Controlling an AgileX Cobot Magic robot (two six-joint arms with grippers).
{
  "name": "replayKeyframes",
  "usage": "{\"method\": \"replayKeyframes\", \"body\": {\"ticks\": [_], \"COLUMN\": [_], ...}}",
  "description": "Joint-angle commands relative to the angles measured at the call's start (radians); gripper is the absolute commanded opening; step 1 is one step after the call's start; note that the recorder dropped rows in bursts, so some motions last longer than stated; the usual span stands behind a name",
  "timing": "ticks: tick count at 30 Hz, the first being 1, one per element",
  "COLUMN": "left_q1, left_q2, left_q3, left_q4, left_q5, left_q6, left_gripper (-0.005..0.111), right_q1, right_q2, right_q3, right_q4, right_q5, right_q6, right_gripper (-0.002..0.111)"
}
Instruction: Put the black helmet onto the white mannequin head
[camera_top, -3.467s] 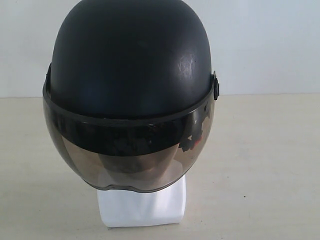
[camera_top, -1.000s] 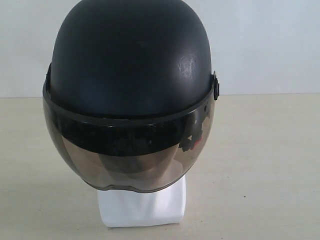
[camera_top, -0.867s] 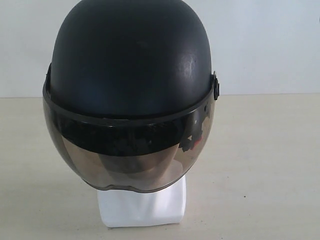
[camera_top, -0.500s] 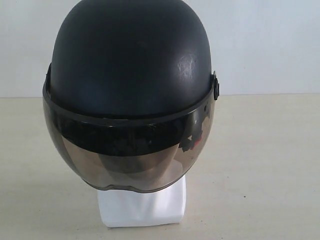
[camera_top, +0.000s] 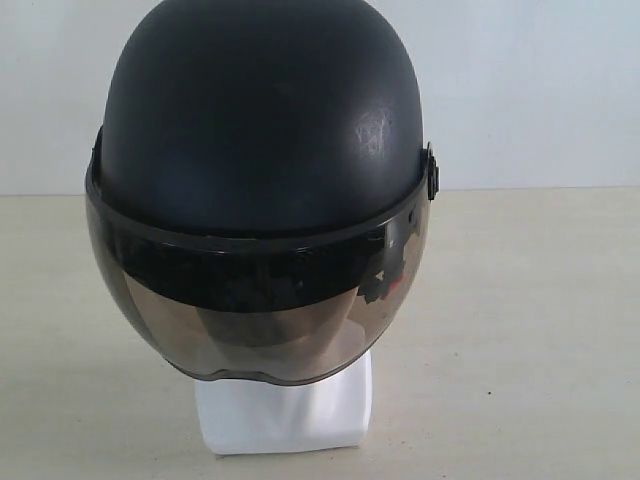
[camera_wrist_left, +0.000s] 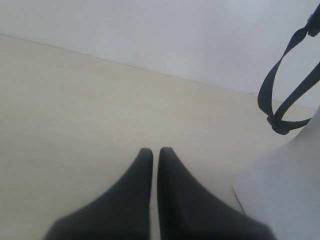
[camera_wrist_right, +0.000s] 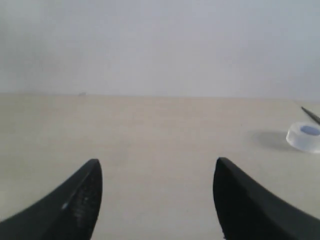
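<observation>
The black helmet (camera_top: 260, 120) sits upright on the white mannequin head, whose white base (camera_top: 285, 415) shows below the smoky visor (camera_top: 250, 320). Neither gripper appears in the exterior view. In the left wrist view my left gripper (camera_wrist_left: 155, 151) is shut with nothing between its fingers, low over the bare tabletop; the white mannequin head base (camera_wrist_left: 287, 195) stands beside it, and the helmet's black chin strap (camera_wrist_left: 280, 95) hangs above that base. In the right wrist view my right gripper (camera_wrist_right: 157, 167) stands open and empty above the table, apart from the helmet.
A beige tabletop (camera_top: 520, 320) runs back to a plain white wall (camera_top: 520, 90). A small clear round object (camera_wrist_right: 305, 136) lies on the table in the right wrist view, with a thin dark tip (camera_wrist_right: 311, 115) beside it.
</observation>
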Motion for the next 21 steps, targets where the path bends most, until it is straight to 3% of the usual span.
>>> {"method": "replayKeyframes", "body": {"ticks": [1, 21], "left_q1": [-0.004, -0.004], "left_q2": [-0.004, -0.004], "left_q3": [0.003, 0.003], "left_q4": [-0.009, -0.009], "left_q5": [-0.002, -0.002], "left_q6": [0.005, 0.005], "left_gripper": [0.004, 0.004], "right_q1": [-0.004, -0.004], "right_q2": [-0.008, -0.008], "right_q3": [0.004, 0.004], "right_q4": [-0.02, -0.017], "right_q5": [0.119, 0.119], "right_q6": [-0.008, 0.029], "right_gripper": [0.062, 0.062]}}
